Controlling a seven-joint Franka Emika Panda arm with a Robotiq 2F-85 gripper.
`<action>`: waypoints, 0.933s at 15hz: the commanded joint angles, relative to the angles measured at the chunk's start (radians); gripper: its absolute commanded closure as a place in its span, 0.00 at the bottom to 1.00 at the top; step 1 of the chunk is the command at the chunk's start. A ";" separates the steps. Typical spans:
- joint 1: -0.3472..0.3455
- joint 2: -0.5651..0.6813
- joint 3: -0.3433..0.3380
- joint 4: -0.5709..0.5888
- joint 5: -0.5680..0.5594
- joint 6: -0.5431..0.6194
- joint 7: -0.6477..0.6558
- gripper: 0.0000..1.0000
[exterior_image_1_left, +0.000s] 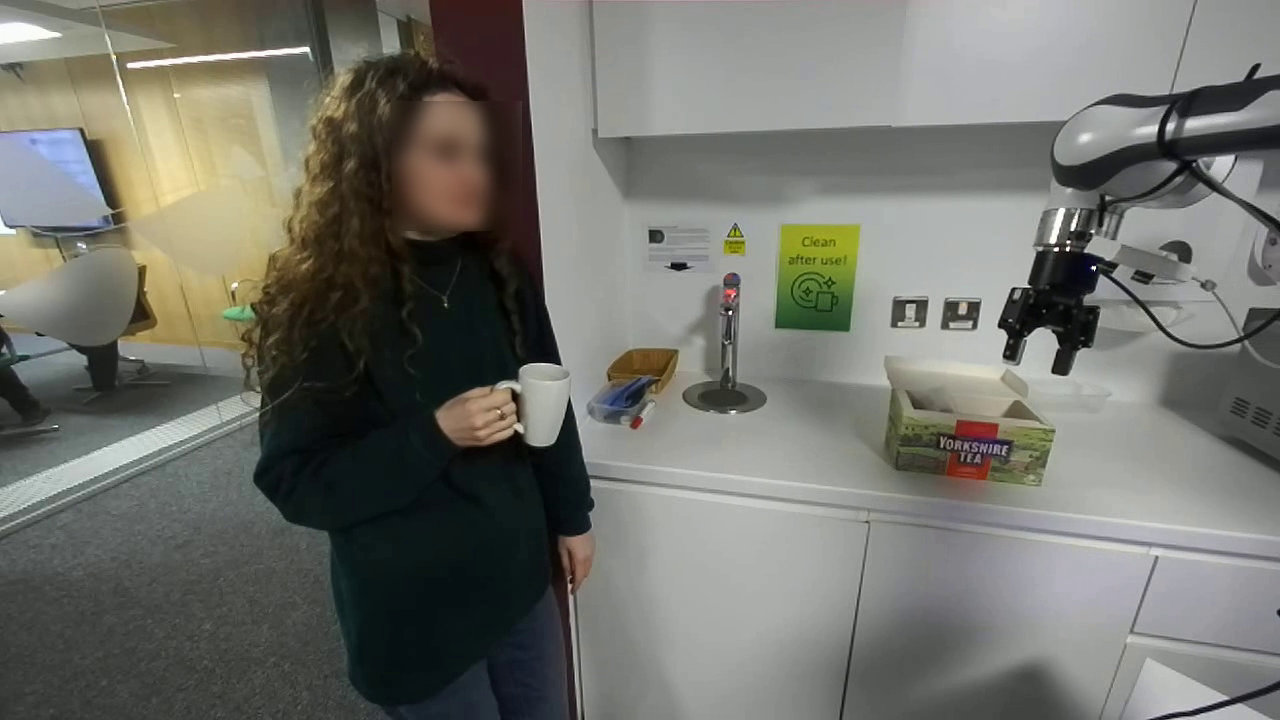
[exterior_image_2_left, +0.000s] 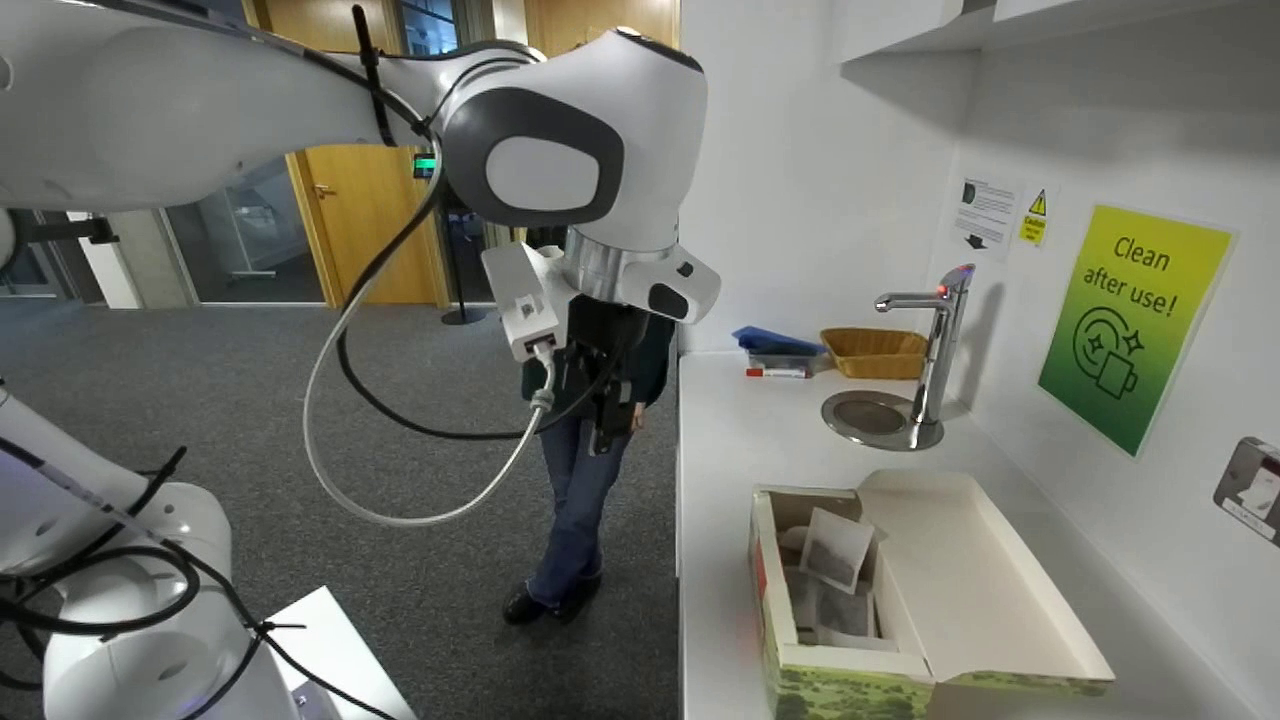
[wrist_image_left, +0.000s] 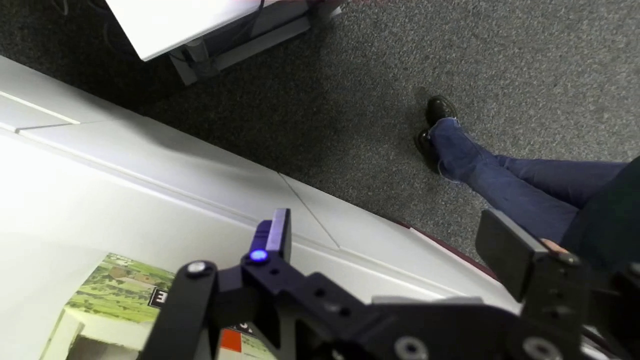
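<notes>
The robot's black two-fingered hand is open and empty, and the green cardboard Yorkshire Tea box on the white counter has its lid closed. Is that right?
Not quite: the pale-lined lid is open, as both exterior views show. The rest is right: the green cardboard Yorkshire Tea box stands on the white counter, and the robot's black two-fingered hand is open and empty.

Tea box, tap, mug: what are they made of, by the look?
Tea box: likely printed cardboard; thin, creased walls, plain pale inside. Tap: probably chromed or polished metal, judging by its bright and dark reflections. Mug: smooth, plain white; perhaps glazed ceramic, though plastic isn't ruled out.
</notes>
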 joint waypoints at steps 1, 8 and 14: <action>-0.033 0.053 0.002 0.037 0.009 0.039 0.013 0.00; -0.067 0.102 0.004 0.038 -0.042 0.211 -0.005 0.00; -0.075 0.164 -0.011 0.077 -0.040 0.256 -0.025 0.00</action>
